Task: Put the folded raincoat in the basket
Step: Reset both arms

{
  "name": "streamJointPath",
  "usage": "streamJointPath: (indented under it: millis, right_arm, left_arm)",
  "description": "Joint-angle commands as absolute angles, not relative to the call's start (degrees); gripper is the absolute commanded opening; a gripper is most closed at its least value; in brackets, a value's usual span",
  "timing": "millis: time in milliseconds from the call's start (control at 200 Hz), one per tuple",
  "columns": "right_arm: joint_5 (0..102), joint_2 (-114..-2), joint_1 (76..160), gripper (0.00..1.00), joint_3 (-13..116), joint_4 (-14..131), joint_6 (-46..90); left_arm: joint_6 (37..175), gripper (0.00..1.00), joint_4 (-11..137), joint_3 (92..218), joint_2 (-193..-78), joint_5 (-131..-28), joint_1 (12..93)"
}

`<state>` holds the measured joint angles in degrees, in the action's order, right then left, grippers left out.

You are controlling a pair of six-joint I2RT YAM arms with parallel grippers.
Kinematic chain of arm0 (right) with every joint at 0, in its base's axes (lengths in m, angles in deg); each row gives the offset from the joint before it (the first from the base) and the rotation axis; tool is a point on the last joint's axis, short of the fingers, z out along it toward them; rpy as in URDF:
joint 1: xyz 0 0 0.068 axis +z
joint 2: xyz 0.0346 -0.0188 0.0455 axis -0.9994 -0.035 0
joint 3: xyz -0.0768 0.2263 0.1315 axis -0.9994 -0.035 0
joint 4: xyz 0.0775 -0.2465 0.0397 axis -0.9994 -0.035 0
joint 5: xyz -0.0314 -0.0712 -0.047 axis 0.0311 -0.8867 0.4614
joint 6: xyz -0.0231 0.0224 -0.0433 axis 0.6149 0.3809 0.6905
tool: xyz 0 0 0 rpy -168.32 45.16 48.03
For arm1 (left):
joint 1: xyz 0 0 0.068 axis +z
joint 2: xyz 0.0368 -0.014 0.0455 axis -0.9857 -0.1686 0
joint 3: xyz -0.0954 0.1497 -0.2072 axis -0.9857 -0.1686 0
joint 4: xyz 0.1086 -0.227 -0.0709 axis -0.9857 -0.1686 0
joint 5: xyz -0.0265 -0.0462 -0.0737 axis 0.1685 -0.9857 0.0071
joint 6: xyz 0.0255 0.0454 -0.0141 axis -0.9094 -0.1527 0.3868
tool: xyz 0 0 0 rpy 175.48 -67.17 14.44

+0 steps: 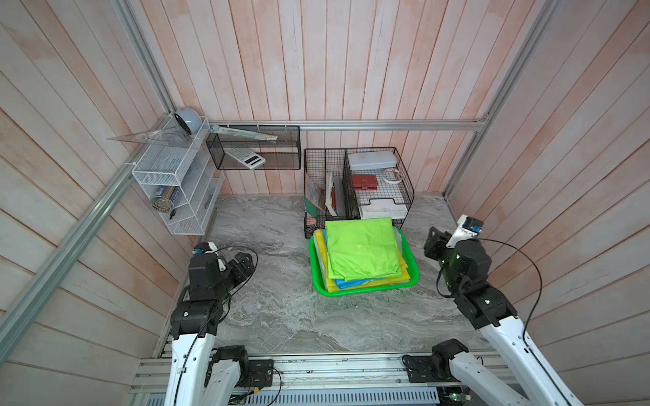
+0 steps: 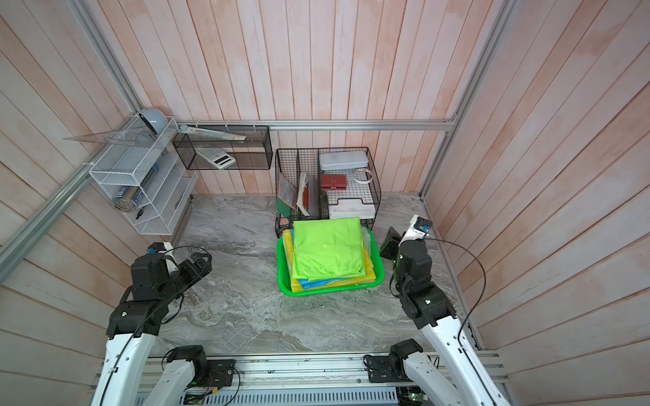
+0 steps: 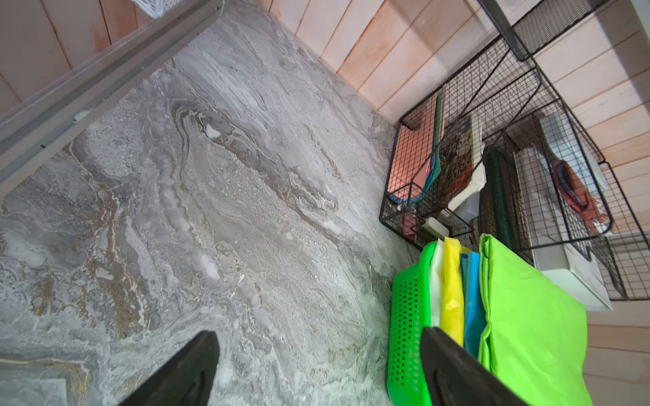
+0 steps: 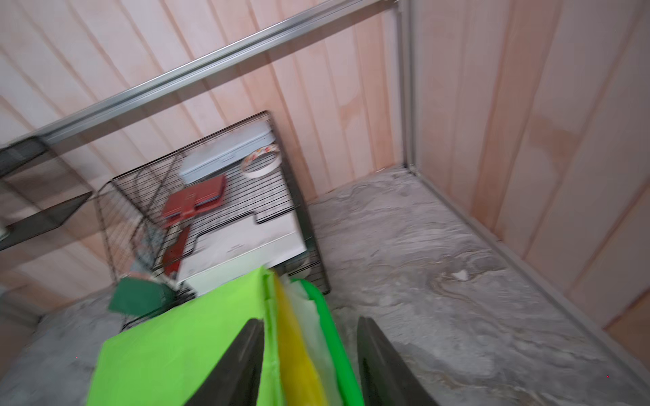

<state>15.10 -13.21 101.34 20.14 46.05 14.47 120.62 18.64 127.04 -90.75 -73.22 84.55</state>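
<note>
Raincoat, lime green and folded, lies on top of a stack of folded sheets inside the green basket, the right gripper just beside it, the left gripper farther off, both parted and empty.

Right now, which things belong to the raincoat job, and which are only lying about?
Job: shallow bright green perforated plastic basket; folded lime-green raincoat, lying uppermost in it.
Lying about: black wire rack; white mesh wall shelf; grey calculator; red wallet; white tape roll.
</note>
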Motion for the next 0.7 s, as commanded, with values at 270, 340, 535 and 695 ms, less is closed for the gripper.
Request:
streamJointPath:
  millis: [270,340,535,695]
  right_arm:
    - [13.21,-20.03,81.41,0.58,-1.1,67.58,24.52]
    - [15.19,-19.43,81.51,0.58,-6.44,74.75,26.72]
    - [18.72,-26.36,81.45,0.64,-12.71,85.89,28.09]
    - [23.85,-32.96,81.47,0.64,-13.46,97.81,29.72]
  left_arm:
    - [109.65,0.96,56.26,106.48,-94.29,-51.82,83.9]
    - [109.05,0.96,63.18,102.61,-96.59,-49.62,83.81]
    - [104.42,0.96,82.92,97.35,-111.56,-48.08,83.81]
    - [100.0,0.99,105.63,94.84,-121.92,-50.14,82.7]
